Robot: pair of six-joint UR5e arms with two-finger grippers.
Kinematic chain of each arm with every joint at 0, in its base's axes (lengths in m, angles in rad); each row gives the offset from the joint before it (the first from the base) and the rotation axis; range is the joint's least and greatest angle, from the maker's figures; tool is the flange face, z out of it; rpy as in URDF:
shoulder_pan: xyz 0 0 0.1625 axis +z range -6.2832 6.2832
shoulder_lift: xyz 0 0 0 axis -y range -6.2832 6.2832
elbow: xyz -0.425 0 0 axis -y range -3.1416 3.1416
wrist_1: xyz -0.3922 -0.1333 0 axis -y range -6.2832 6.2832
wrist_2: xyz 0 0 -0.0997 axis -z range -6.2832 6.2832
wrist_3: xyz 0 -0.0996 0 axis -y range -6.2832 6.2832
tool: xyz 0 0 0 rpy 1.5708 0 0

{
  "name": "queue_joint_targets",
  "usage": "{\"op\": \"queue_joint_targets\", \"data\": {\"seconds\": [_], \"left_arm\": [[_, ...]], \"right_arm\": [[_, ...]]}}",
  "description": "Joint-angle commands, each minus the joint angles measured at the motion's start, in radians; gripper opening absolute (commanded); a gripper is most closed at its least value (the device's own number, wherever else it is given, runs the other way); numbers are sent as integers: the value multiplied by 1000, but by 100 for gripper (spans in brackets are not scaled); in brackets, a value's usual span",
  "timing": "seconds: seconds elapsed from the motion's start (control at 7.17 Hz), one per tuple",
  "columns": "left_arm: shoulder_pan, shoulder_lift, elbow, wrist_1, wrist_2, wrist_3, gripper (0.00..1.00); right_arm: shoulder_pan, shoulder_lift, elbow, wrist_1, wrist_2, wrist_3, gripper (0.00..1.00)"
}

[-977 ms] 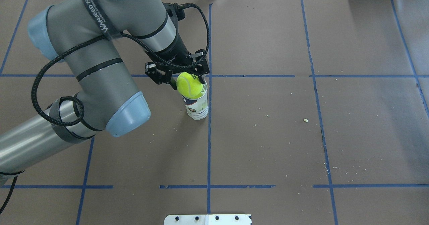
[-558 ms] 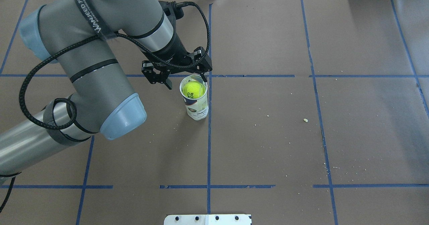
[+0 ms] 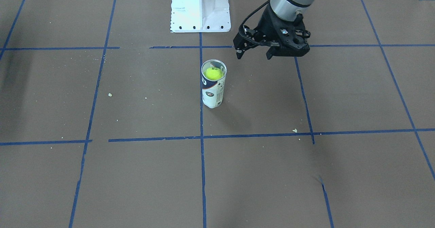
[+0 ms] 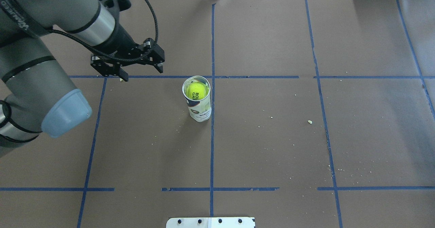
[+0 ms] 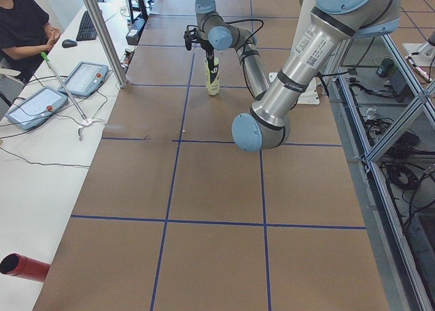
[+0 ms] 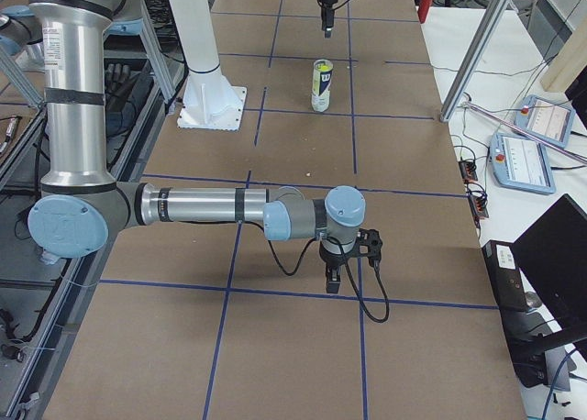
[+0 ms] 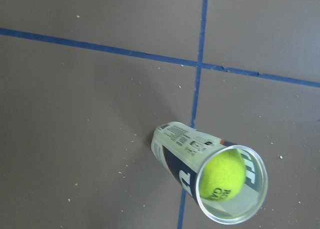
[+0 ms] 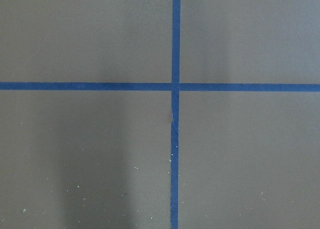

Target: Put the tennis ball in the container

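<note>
The yellow-green tennis ball (image 4: pixel 196 89) with black print lies inside the container (image 4: pixel 200 111), a clear tube with a white and navy label that stands upright near the table's middle. The left wrist view looks down into the container (image 7: pixel 172 143) at the tennis ball (image 7: pixel 223 179). My left gripper (image 4: pixel 142 74) hangs open and empty, apart from the tube, to its left in the overhead view and on the right as the left gripper (image 3: pixel 254 55) in the front view. My right gripper (image 6: pixel 344 271) shows only in the exterior right view, low over bare table; it is empty, but I cannot tell whether it is open or closed.
The white metal pedestal (image 3: pixel 199 7) stands at the robot's side of the table behind the container (image 3: pixel 212 95). Brown paper with blue tape lines (image 4: pixel 212 153) covers the table, with small crumbs (image 4: pixel 309 121) scattered on it. Operators' tablets (image 5: pixel 81 77) lie beyond the far edge.
The left gripper let go of the ball, which dropped into the tube. The gripper then drew away to the left, open.
</note>
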Motion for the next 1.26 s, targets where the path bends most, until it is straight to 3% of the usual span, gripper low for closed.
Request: {"op": "queue_joint_targets", "data": {"seconds": [0.0, 0.7, 1.12], "left_arm": [[-120, 171, 4, 2, -3, 332, 100], [-498, 524, 155, -22, 3, 1026, 100], [-698, 580, 339, -131, 7, 1243, 100]], "right_arm": [[0, 0, 0, 0, 0, 0, 100], [0, 0, 0, 0, 0, 0, 100], [0, 0, 0, 0, 0, 0, 100]]}}
